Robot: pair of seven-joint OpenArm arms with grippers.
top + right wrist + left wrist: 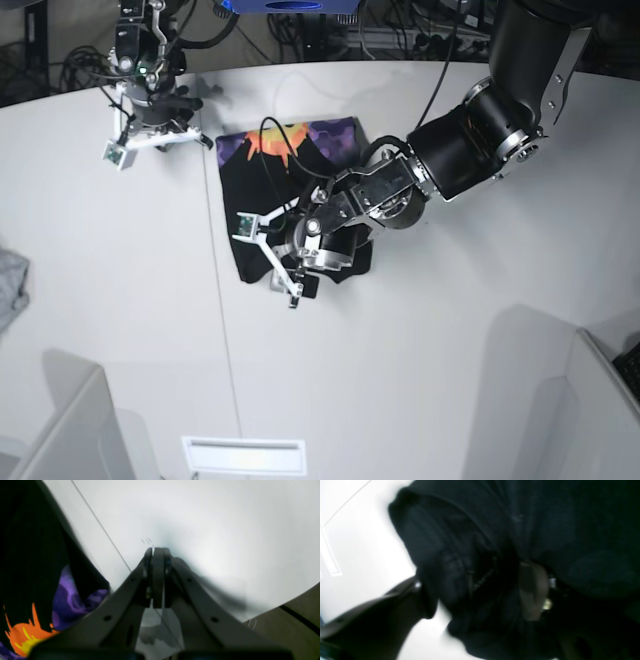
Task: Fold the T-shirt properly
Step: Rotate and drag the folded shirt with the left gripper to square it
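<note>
The black T-shirt (290,195) lies partly folded at the table's middle, its purple, orange and yellow print (300,140) showing at the far end. My left gripper (285,268) is at the shirt's near edge. In the left wrist view its fingers (532,590) stand apart, with bunched black cloth (460,562) between them; the gripper (475,587) looks open. My right gripper (190,140) hovers just left of the shirt's far corner. In the right wrist view it (157,552) is shut and empty over the white table, with the shirt's print (62,597) at its left.
A small grey cloth scrap (8,285) lies at the table's left edge. White panels stand at the near left (60,420) and near right (600,400). The table's rounded edge (287,615) shows in the right wrist view. Cables lie beyond the far edge.
</note>
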